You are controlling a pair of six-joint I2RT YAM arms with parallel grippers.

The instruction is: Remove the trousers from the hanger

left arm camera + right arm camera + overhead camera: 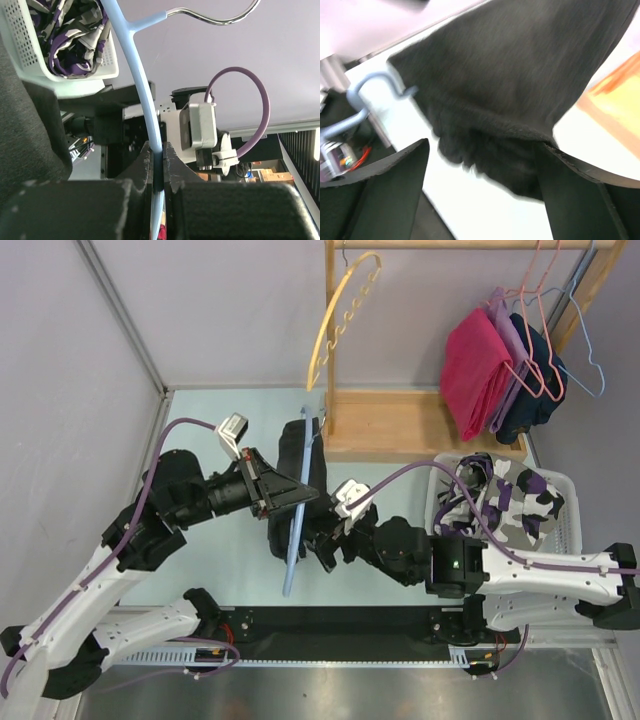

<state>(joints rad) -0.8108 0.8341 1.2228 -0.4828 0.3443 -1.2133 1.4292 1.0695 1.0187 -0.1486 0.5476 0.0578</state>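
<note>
Trousers [291,445], dark, hang on a light blue hanger [291,562] above the middle of the table [200,430]; the left gripper [300,492] is clamped on the hanger's bar, and the right gripper [485,185] has its 2 fingers [385,190] apart around the lower hem. The white basket [572,515] at the table's right edge holds purple, white and black patterned cloth [505,495]. The right wrist view is blurred, so contact with the fabric is unclear.
</note>
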